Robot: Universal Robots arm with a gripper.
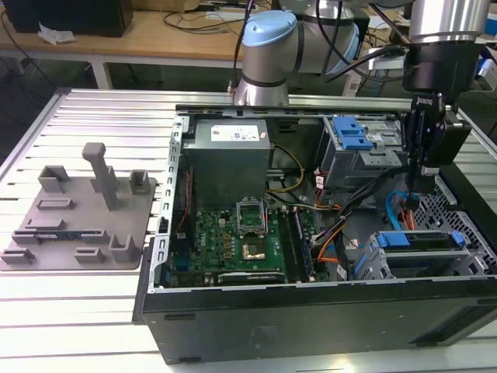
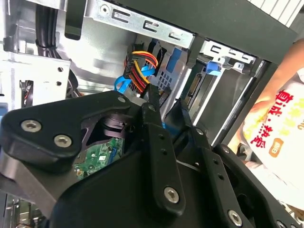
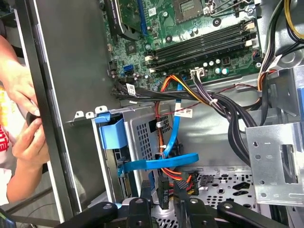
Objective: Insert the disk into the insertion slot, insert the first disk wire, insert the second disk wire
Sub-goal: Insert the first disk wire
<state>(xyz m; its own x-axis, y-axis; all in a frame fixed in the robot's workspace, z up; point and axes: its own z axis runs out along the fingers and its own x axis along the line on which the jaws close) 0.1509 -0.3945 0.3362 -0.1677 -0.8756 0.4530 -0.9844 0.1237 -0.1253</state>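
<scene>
First wrist view: we find the hand (image 3: 163, 186) part open around a black plug (image 3: 164, 197), light-blue flat cable (image 3: 161, 164) beside. Exterior view: blue-framed disk (image 1: 414, 242) lies below the hand (image 1: 414, 203).

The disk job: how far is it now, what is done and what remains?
Done: the disk sits in the insertion slot. In hand: the claw is down at the black plug of what seems the first disk wire. Left: the second disk wire lies looped; I cannot tell whether its end is plugged.
</scene>
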